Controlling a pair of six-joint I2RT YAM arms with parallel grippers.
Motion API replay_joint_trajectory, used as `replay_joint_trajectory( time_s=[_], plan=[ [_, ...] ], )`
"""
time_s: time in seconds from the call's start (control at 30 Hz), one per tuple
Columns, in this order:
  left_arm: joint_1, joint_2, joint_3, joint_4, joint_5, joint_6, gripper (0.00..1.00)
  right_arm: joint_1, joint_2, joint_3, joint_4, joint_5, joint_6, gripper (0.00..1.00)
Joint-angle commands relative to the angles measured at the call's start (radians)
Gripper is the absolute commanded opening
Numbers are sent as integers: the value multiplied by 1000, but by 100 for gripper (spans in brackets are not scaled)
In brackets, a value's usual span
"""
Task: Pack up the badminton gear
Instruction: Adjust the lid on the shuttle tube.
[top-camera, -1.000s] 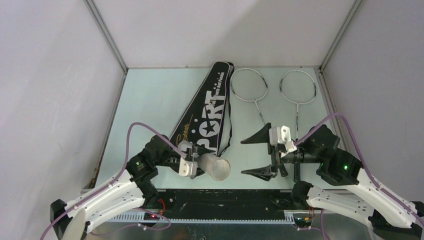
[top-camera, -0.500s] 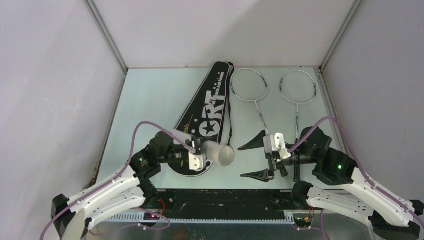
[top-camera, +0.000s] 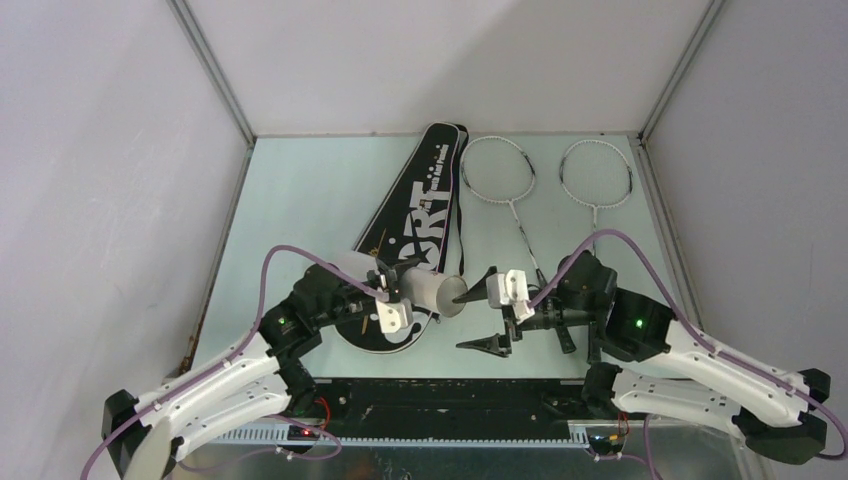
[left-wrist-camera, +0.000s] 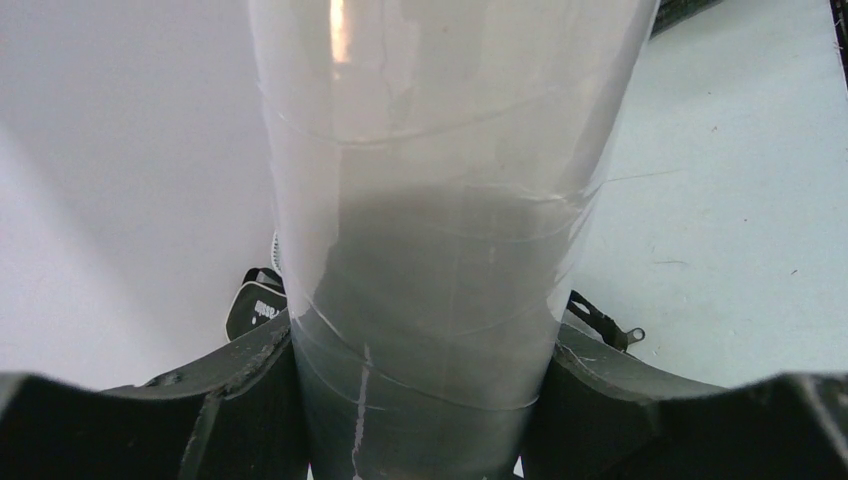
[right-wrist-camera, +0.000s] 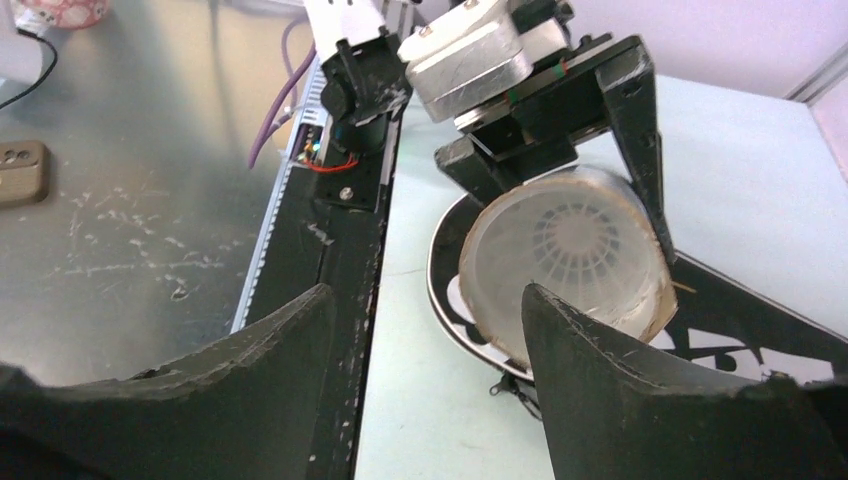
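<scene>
My left gripper (top-camera: 398, 303) is shut on the long white tube (top-camera: 432, 293), holding it roughly level over the black bag (top-camera: 418, 215) with its open mouth facing right. The left wrist view shows the tube (left-wrist-camera: 440, 200) squeezed between both fingers (left-wrist-camera: 235, 375). My right gripper (top-camera: 482, 317) is open just right of the mouth, its upper fingertip at the rim. In the right wrist view, the tube (right-wrist-camera: 565, 255) shows a white shuttlecock (right-wrist-camera: 578, 232) inside, just past my right gripper (right-wrist-camera: 425, 300). Two rackets (top-camera: 497, 172) (top-camera: 597, 174) lie at the back right.
The bag's thin strap (top-camera: 461, 250) trails along its right side, and a metal zip pull (right-wrist-camera: 512, 387) lies on the table below the tube. A black rail (top-camera: 450, 395) runs along the near edge. Grey walls (top-camera: 120, 150) close in both sides.
My left gripper has swung the tube toward the back of the table. My right gripper has moved left to the tube's mouth, and its jaws have narrowed somewhat.
</scene>
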Motion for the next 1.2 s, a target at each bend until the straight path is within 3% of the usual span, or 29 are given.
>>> replay_joint_trajectory(
  time_s=[0.0,0.23,0.37,0.5,0.6,0.73,1.17],
  plan=[
    [1,-13,16,78,9,8,55,24,39,5,124,78,-16,71],
    [2,7,26,83,-25,-5,54,83,93,5,164,195,3,63],
    [0,4,23,92,-33,-12,53,109,102,5,192,274,36,52],
    [1,0,16,102,-41,-17,53,155,117,5,210,379,40,37],
    [0,-1,15,102,-53,-20,53,174,121,5,218,451,44,17],
    [2,-4,14,92,-76,-18,52,180,103,5,219,465,57,0],
    [1,-24,-11,39,-100,34,51,173,-23,15,111,353,73,0]
  ],
)
